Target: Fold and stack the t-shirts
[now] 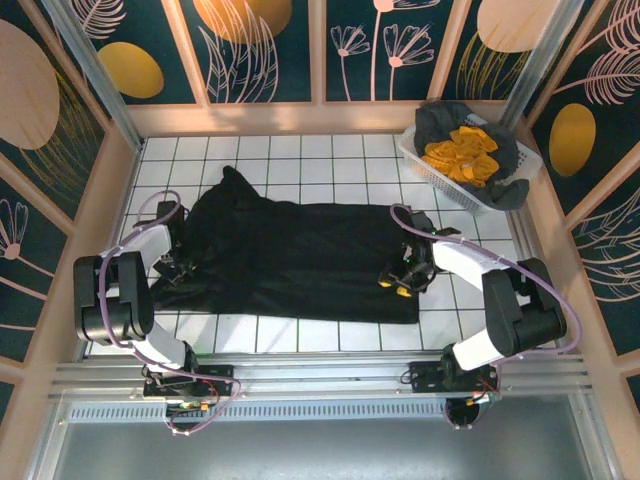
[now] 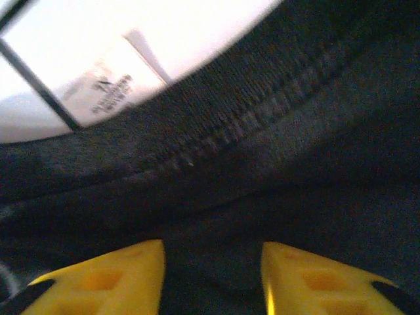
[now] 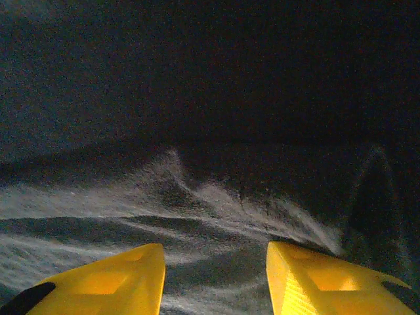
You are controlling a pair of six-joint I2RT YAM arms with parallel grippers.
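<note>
Black shirt (image 1: 290, 255): in the top view it is seen spread flat on the tiled worktop (image 1: 300, 160), between the two arms.
Basket (image 1: 415, 158): set at the far right corner; one yellow shirt (image 1: 462, 152) is piled on dark grey cloth (image 1: 445, 122), which may be one shirt or more.
Count: one black shirt, one yellow, grey number not to be told; one basket, two hands.
Left hand (image 1: 178, 265): lowered onto the shirt's left edge.
Right hand (image 1: 400, 283): lowered onto the shirt near its right edge.
Left wrist view: the fingers (image 2: 125, 279) are held well apart and nothing is gripped; a stitched seam (image 2: 249, 118) and a white tag (image 2: 108, 85) lie just ahead.
Right wrist view: the fingers (image 3: 315, 282) are spread as wide and nothing is held; rumpled black cloth is seen below.
Handling: the shirt is judged light, limp and prone to bunching; hold is best taken at a seamed edge or corner, by both hands together, so that the fold is kept straight.
</note>
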